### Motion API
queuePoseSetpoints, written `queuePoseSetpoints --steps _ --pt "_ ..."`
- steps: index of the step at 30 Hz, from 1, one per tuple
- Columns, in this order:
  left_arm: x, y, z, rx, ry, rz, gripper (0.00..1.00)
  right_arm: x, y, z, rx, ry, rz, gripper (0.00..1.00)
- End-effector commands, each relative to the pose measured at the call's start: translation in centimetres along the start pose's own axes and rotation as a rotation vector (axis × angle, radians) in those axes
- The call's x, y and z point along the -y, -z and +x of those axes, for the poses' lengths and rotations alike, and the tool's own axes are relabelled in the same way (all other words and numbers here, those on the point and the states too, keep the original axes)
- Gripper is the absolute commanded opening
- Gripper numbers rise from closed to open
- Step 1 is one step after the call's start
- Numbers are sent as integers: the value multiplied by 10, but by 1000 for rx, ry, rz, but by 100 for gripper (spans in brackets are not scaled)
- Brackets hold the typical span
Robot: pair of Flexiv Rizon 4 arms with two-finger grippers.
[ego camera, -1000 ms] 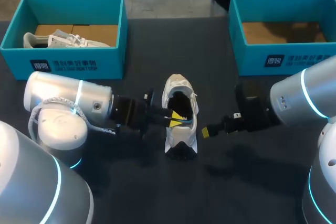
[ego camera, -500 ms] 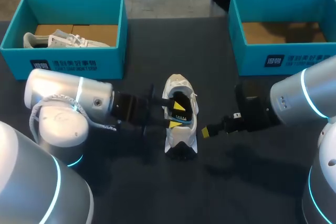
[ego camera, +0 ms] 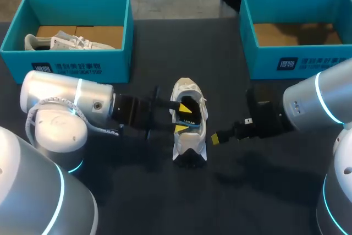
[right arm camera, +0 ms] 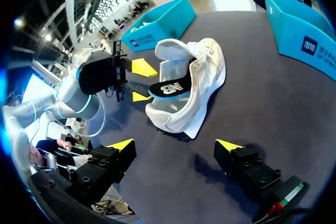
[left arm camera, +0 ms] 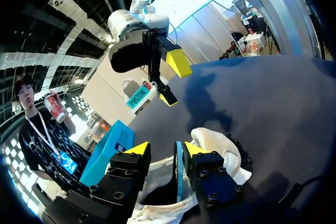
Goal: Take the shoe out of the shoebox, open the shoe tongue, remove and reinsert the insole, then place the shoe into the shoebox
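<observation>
Item inspected: a white shoe (ego camera: 190, 146) lies on the dark table (ego camera: 247, 196), roughly midway between the two teal shoeboxes and outside both of them. Its opening faces up and towards the left arm.

Insole (right arm camera: 170, 87): dark, with a blue edge. It is partly raised out of the shoe's opening, and its rear portion is visible above the collar in the right wrist view.

Left hand (ego camera: 183, 118): it enters from the left side and sits at the shoe's opening with its fingers spread apart. The insole's blue edge stands between the two yellow tips. In the left wrist view that edge lies close against one finger, while the other finger stands clear of it. The hand is therefore not clamped on the insole. Actual contact with the near finger cannot be confirmed.

Right hand (right arm camera: 176, 146): it hovers well above the table just beside the shoe on the right. Its fingers are wide apart, with only bare table surface between them, and it touches nothing.

Left shoebox (ego camera: 82, 65): at the far left of the table, it holds a second pale shoe (ego camera: 60, 42) lying on its brown floor.

Right shoebox (ego camera: 308, 61): at the far right of the table, well apart from the shoe, with its brown floor showing.
</observation>
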State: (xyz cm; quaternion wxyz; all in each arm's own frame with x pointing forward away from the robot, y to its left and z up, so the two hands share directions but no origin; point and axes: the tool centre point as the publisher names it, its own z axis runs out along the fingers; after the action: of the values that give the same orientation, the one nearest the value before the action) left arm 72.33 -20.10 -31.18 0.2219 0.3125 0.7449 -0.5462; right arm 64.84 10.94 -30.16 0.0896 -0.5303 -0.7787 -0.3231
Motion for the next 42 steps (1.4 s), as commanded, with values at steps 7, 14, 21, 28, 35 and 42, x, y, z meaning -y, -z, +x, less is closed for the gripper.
queuePoseSetpoints --steps 7,14,21,28,35,42 --pt "7 -1 -7 -9 -12 18 44 1 1 0 0 0 -1 100" --pt "17 4 -9 -34 -26 33 62 1 1 0 0 0 -1 100" --pt "21 10 -14 -48 -44 43 49 1 1 0 0 0 -1 100" --pt "15 23 -14 -153 -95 50 18 1 1 0 0 0 -1 100" --pt "8 31 -15 -249 -140 75 0 1 1 0 0 0 -1 100" --pt "11 38 -19 -403 -243 123 0 1 1 0 0 0 -1 100"
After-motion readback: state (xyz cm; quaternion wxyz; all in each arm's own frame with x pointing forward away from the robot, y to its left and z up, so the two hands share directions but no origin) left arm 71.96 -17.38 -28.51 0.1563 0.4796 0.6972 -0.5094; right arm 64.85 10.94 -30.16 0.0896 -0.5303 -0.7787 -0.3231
